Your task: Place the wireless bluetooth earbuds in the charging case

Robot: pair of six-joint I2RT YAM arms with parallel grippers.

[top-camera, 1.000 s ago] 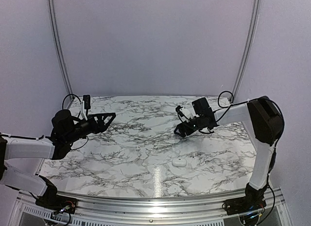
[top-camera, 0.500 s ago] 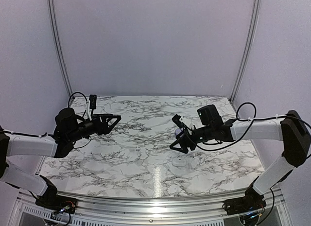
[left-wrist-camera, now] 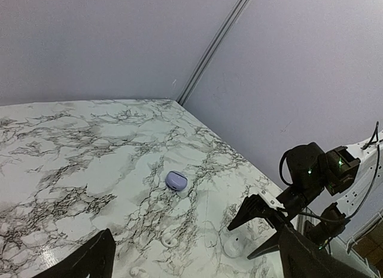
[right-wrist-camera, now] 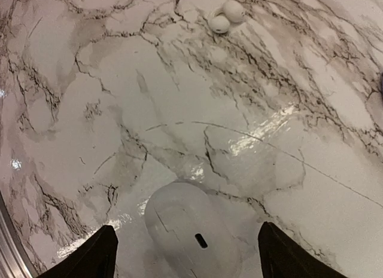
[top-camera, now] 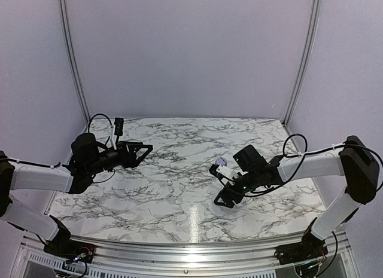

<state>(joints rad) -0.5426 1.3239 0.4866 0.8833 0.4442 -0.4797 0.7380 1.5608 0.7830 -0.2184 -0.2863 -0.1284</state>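
a: where are the earbuds?
b: two whitish earbuds (right-wrist-camera: 226,16) lie apart from each other on the marble bench (top-camera: 179,134), out in the open. they are well apart from the white case (right-wrist-camera: 192,237), and neither sits in a case.
a: and the white case?
b: it lies flat on the bench toward the near edge and looks closed, with a small dark slot on its upper side. the right hand (right-wrist-camera: 187,228) hangs directly over it with its fingers spread apart, one on each side. a gap shows on both sides, so the hand grips nothing.
a: what about the left hand?
b: the left hand (top-camera: 143,155) is held above the left side of the bench, pointing toward the middle. its fingers are wide apart and empty.
a: anything else on the bench?
b: a lilac case (left-wrist-camera: 176,180) lies farther back than the white one. from overhead it is just beside the right arm's wrist.
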